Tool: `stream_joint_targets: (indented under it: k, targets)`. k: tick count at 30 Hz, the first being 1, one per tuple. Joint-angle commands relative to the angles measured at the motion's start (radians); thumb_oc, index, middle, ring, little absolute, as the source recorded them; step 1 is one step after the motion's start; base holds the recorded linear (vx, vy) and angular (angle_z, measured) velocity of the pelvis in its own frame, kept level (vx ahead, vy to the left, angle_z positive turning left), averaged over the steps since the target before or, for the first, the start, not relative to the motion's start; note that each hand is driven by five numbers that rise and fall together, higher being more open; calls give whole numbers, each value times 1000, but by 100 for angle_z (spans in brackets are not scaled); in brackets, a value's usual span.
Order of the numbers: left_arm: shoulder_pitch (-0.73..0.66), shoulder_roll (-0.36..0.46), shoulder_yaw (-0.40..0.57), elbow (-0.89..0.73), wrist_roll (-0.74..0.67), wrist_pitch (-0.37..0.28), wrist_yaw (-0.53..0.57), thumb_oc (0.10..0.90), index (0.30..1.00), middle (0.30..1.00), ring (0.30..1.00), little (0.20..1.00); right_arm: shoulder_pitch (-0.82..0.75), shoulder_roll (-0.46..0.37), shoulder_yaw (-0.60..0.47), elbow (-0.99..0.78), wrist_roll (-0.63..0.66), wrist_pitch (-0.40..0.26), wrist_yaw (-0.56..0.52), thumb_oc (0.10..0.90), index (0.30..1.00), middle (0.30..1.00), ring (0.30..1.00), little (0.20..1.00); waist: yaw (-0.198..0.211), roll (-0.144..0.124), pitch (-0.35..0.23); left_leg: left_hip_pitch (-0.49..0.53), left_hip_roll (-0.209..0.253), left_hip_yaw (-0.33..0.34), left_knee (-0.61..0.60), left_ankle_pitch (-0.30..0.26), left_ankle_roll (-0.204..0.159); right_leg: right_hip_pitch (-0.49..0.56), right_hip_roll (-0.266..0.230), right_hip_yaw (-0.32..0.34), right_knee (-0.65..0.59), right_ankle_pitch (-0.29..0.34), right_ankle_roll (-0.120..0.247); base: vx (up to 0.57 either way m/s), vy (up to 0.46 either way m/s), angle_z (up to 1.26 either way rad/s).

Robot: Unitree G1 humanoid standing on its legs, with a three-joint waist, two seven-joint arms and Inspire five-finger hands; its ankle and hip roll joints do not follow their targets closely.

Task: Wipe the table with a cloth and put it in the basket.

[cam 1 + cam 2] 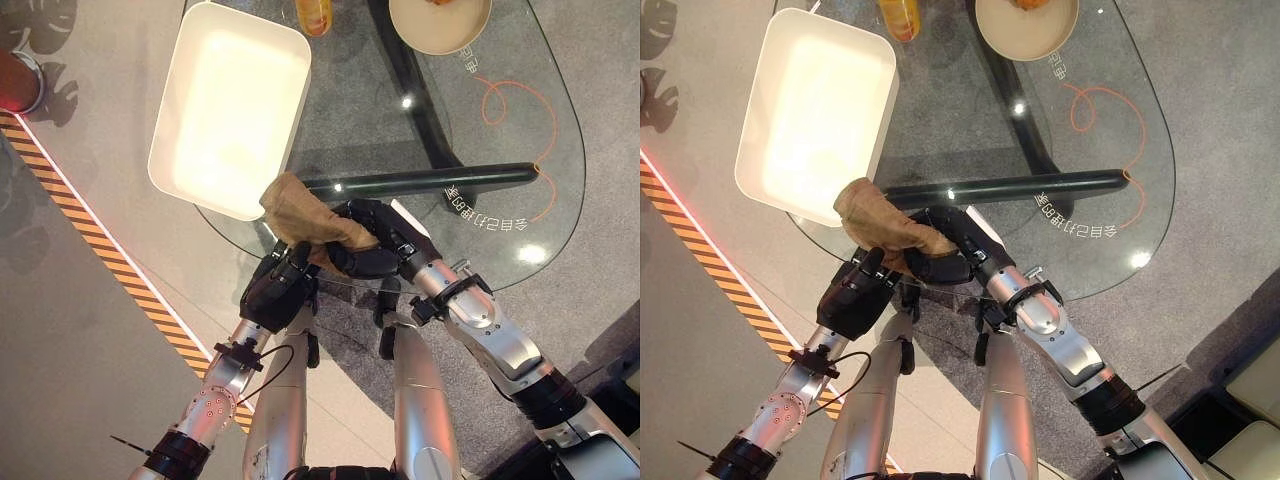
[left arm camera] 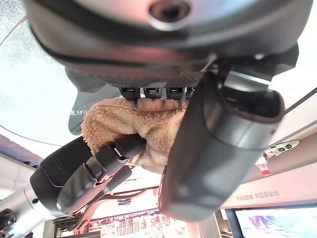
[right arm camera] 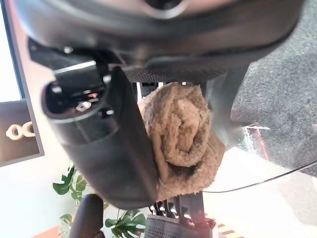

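A brown fluffy cloth (image 1: 305, 215) hangs bunched at the near edge of the round glass table (image 1: 500, 200). My right hand (image 1: 375, 245) is shut on it; in the right wrist view the rolled cloth (image 3: 181, 139) sits clamped between the thumb and the fingers. From below, my left hand (image 1: 278, 290) meets it, fingers straight against the cloth's (image 2: 129, 124) lower part and thumb (image 2: 218, 148) held apart. The white rectangular basket (image 1: 230, 110) stands on the table's left side, just beyond the cloth.
A tan bowl (image 1: 440, 25) and an orange bottle (image 1: 315, 12) stand at the table's far edge. A dark bar (image 1: 430, 180) runs under the glass. Orange-and-black striped tape (image 1: 90, 230) crosses the floor on the left.
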Motion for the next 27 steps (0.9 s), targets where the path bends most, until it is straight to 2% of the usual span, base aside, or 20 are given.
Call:
stream_joint_targets:
  k: [1, 12, 27]
  targets:
    - [-54, -29, 84, -297, -27, -65, -157, 800, 900, 900, 900, 900, 29, -23, 59, -117, -45, 10, 112, 100, 300, 300, 300, 200, -2, -6, -25, -8, -70, 39, 162, -181, 17, 34, 64, -39, -173, 107, 9, 2, -8, 7]
    - [-63, -9, 100, -313, -43, -92, -167, 800, 900, 900, 900, 900, 5, -90, 92, -133, -135, 108, 261, 100, 300, 300, 300, 200, 4, -15, -25, -16, -70, 36, 162, -179, 14, 27, 64, -43, -172, 108, 11, 0, -1, 1]
    - [-60, -51, 112, -330, -95, -117, -138, 800, 900, 900, 900, 900, 5, -72, 89, -146, -155, 103, 249, 100, 300, 300, 300, 200, 7, -27, -25, -30, -74, 26, 166, -179, 12, 16, 68, -44, -169, 108, 11, 0, 0, 0]
